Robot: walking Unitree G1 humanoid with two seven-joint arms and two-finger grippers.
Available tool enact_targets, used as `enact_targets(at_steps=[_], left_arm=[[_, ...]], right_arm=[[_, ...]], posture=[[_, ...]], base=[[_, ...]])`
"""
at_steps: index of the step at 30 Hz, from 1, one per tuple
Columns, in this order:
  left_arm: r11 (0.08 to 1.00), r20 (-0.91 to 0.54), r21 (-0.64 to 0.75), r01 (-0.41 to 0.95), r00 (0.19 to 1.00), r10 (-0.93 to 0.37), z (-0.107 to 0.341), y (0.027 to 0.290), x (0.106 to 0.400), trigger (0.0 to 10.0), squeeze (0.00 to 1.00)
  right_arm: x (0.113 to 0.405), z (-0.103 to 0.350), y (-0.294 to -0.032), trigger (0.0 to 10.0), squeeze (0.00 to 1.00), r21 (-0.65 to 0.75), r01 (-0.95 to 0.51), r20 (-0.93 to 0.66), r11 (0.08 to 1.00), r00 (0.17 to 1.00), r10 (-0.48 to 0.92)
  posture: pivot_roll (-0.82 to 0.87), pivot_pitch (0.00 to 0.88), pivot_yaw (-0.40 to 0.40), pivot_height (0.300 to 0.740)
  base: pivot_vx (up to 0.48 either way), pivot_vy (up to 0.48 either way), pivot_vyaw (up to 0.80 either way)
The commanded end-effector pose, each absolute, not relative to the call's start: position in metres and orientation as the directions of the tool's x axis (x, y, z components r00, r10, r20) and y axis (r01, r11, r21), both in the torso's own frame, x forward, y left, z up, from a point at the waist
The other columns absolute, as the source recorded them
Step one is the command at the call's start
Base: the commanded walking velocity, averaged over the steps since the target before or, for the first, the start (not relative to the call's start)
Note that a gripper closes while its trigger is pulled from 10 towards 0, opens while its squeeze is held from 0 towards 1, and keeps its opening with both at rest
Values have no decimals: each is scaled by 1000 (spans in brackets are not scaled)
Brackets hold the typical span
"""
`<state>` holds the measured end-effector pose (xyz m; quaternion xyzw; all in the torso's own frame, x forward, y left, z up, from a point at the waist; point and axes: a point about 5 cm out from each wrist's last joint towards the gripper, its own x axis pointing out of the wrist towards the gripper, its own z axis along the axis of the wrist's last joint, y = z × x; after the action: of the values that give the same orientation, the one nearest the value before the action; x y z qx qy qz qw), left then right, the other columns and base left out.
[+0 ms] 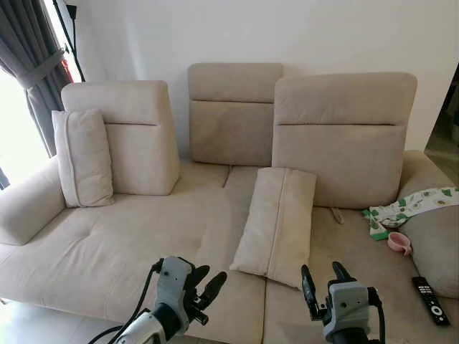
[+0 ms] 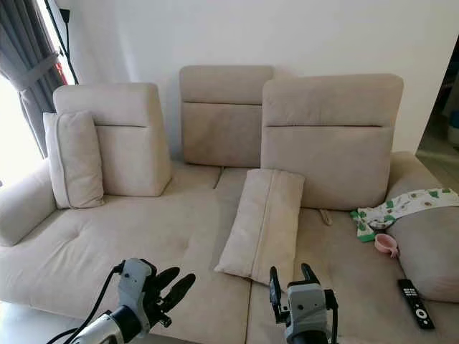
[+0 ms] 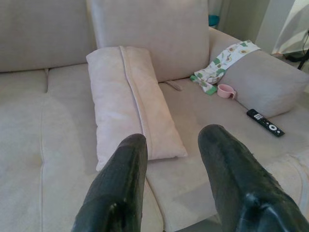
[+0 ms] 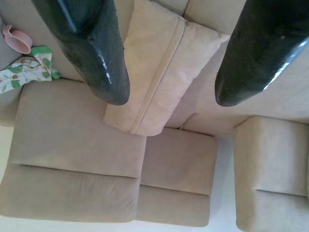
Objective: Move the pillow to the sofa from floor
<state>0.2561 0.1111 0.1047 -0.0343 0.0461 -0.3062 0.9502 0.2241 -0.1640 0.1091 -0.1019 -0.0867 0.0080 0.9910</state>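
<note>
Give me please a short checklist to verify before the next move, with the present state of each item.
1. Pillow lies on the sofa seat, leaning on a back cushion: ok.
2. Left end effector holds nothing, fingers apart: ok.
3. Right end effector holds nothing, fingers apart: ok.
4. Both end effectors are off the pillow, at the front edge of the seat: ok.
5. Remote control, pink cup and patterned cloth lie to the right, apart from the pillow and the arms: ok.
6. Whether any other pillow remains on the floor: cannot tell.
</note>
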Motion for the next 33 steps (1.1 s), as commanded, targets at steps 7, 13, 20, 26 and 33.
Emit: enact_targets(at_steps=[7,13,20,26,33], left_arm=[[805,-81,-80,588,801,-594,101,111,256,10000,0],[803,-85,-79,591,799,-596,100,111,257,10000,0],[801,-85,-78,593,797,-598,100,111,258,10000,0],[800,-83,-78,595,796,-600,99,110,259,10000,0],[800,-81,-80,594,796,-600,98,110,260,10000,0]], right_arm=[[224,105,-162,10000,0,-199,-5,160,980,986,37],[224,104,-162,10000,0,-200,-2,158,980,987,34],[225,104,-162,10000,0,-201,-1,158,980,987,33],[225,104,-163,10000,0,-204,0,159,979,987,33],[226,105,-163,10000,0,-208,-2,161,978,986,36]], posture=[[13,0,94,733],[10,0,95,733],[7,0,96,733],[4,0,93,733],[4,0,90,733]], base=[[0,-291,0],[0,-353,0],[0,-436,0],[0,-436,0],[0,-438,0]])
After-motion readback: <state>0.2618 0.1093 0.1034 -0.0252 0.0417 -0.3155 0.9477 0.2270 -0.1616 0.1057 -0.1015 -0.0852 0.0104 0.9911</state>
